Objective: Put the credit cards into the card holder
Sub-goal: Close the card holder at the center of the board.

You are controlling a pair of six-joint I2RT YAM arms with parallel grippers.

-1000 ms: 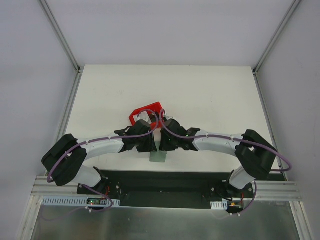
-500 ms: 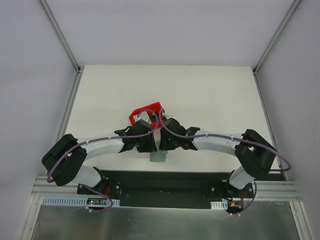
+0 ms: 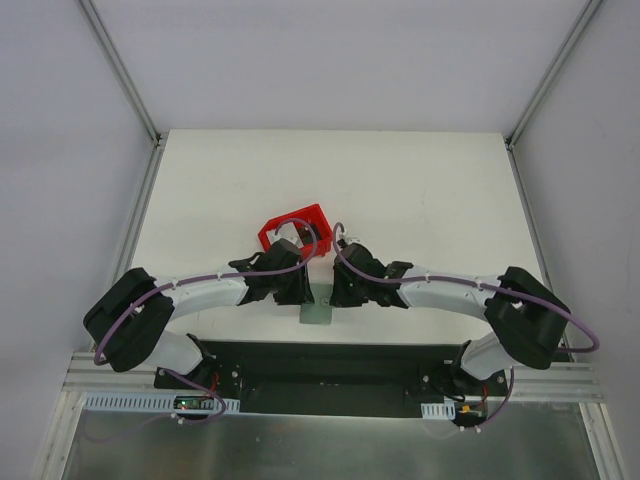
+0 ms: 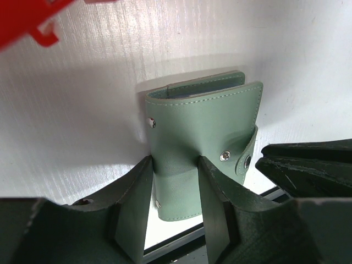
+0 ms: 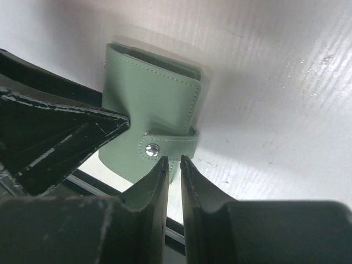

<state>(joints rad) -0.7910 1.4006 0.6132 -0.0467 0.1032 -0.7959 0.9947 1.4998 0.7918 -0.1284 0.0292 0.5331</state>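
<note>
The card holder (image 4: 203, 126), a grey-green wallet with a round snap, lies flat near the table's front edge. It also shows in the top view (image 3: 316, 315) and the right wrist view (image 5: 151, 104). My left gripper (image 4: 175, 168) is part open on its lower part, one finger on the upper face and one at the left edge; in the top view the left gripper (image 3: 296, 290) is just left of the wallet. My right gripper (image 5: 171, 160) has its fingers almost together, tips right under the wallet's snap strap (image 5: 165, 147); nothing shows between them. In the top view the right gripper (image 3: 340, 292) is on the wallet's right. No credit cards show.
A red plastic bin (image 3: 295, 228) stands just behind both grippers, and its corner shows in the left wrist view (image 4: 33, 22). The black base plate (image 3: 320, 365) lies right below the wallet. White table (image 3: 420, 190) stretches behind and to both sides.
My right arm has swung outward to the right, and its gripper has pulled back a little from the wallet. My left gripper and the wallet have stayed put.
</note>
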